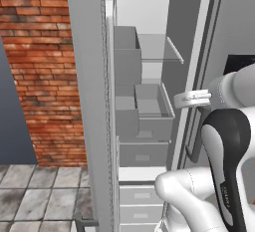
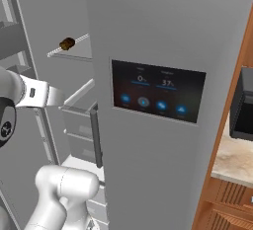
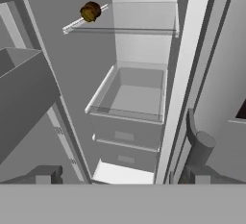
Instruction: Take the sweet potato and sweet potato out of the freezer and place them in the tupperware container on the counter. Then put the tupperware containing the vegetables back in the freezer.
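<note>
Tall grey steel freezer stands open: pincer spread wide, holding nothing, facing the shelves; small brown-red sweet potato, seemingly one, on upper shelf; next: reach up, grasp.

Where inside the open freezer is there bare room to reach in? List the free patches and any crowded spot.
Free: the closed drawer, bare between its four walls, and most of the glass shelf above it. Occupied: that shelf's left edge, about halfway back, where a brown sweet potato sits. The open gripper hangs below, outside the drawer.
</note>
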You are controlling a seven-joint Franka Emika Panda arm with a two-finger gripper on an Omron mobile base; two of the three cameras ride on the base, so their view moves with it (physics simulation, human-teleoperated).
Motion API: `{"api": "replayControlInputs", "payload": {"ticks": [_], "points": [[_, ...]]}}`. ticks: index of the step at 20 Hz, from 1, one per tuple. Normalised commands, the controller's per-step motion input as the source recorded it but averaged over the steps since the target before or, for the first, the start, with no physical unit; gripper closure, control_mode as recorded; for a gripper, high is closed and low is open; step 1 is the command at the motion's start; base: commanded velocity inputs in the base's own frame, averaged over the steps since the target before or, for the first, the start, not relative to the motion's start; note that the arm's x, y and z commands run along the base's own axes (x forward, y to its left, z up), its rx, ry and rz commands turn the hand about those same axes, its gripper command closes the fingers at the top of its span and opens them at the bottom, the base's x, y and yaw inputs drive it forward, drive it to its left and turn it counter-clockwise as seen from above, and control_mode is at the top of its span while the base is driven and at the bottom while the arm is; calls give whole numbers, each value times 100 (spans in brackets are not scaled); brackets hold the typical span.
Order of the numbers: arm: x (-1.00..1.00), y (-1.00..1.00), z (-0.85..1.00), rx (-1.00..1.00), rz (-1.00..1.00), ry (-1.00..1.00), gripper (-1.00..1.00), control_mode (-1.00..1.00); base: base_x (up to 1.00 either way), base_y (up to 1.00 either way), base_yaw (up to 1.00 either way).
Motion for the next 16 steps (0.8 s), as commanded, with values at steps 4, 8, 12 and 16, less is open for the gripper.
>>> {"api": "replayControlInputs", "payload": {"ticks": [4, 8, 12, 16], "points": [[0, 0, 0, 0, 0, 0, -100, 100, 0, 0, 0], [0, 0, 0, 0, 0, 0, -100, -100, 0, 0, 0], [3, 2, 0, 4, 2, 0, -100, -100, 0, 0, 0], [14, 10, 20, 2, 3, -2, -100, -100, 0, 0, 0]]}}
